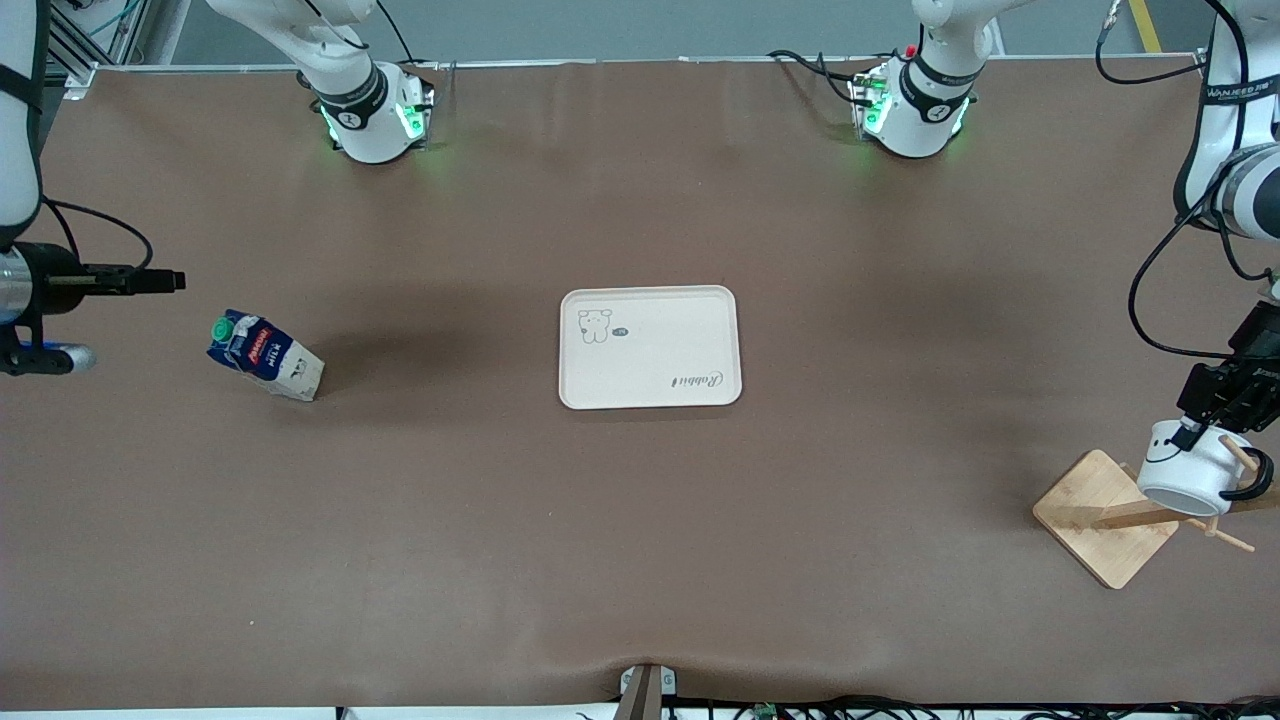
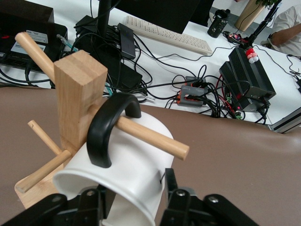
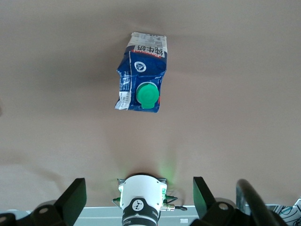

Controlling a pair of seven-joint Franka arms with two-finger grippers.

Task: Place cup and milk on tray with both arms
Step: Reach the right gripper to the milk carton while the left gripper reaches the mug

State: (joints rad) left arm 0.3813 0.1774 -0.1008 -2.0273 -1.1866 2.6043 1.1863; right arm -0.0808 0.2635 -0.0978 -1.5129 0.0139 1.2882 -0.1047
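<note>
- The small white mug with a black smiley face and black handle (image 1: 1192, 472) hangs tilted by its handle on a peg of the wooden rack (image 1: 1105, 517), at the left arm's end of the brown worktop (image 1: 640, 520).
- The left tool (image 1: 1190, 436) sits at the mug's rim, one finger (image 2: 175, 190) outside the wall and the other inside; whether it presses the wall cannot be told.
- The blue and white gable-top carton with a green cap (image 1: 264, 356) stands toward the right arm's end of the worktop.
- The right tool (image 3: 136, 197) hangs spread wide over the worktop near the carton, holding nothing.
- The cream rectangular tray with a cartoon animal drawing (image 1: 649, 347) lies mid-worktop between carton and mug, well apart from both.
</note>
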